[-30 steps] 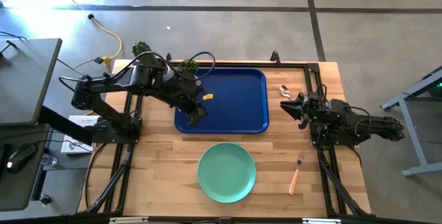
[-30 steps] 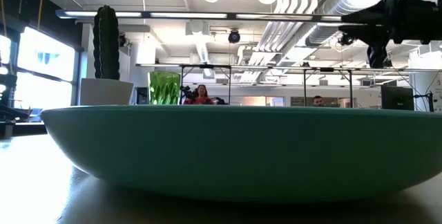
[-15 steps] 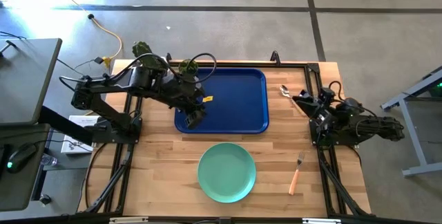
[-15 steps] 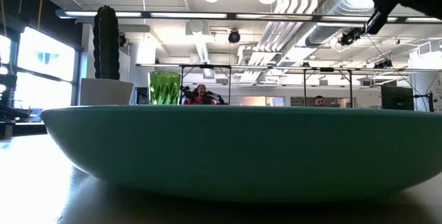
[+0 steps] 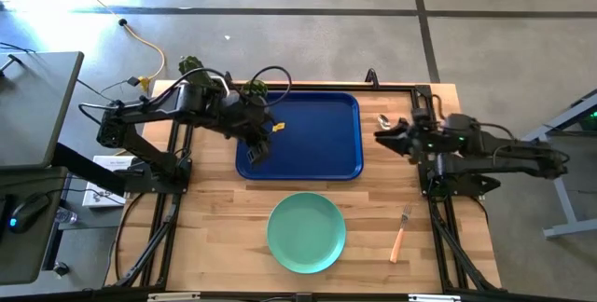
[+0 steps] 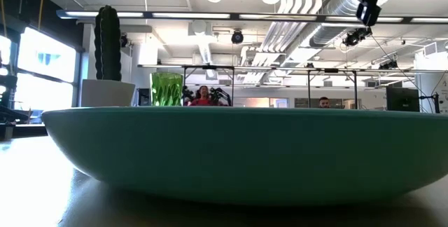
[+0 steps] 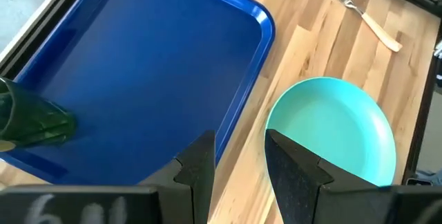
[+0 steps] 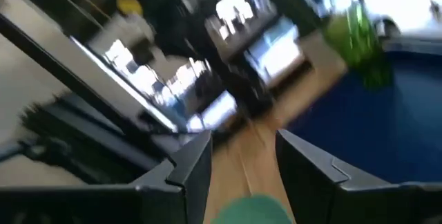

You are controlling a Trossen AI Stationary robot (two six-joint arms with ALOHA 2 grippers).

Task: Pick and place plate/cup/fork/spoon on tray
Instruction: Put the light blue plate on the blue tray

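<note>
I hold left gripper [image 5: 259, 149] over tray [image 5: 322, 157] left edge, jaws open, empty. Cup [image 7: 31, 122] on tray's left rim area. Right gripper [image 5: 384, 139] beside spoon [image 5: 382, 120], right of tray; jaws unclear. Approach plate rim low, square.

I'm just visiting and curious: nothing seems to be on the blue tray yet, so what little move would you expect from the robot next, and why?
Probably the right gripper moves toward the plate, away from the spoon, which lies just beside it on the table. Its fingers are open and hold nothing. The left gripper hovers open over the tray, while the plate and fork lie farther off.
</note>
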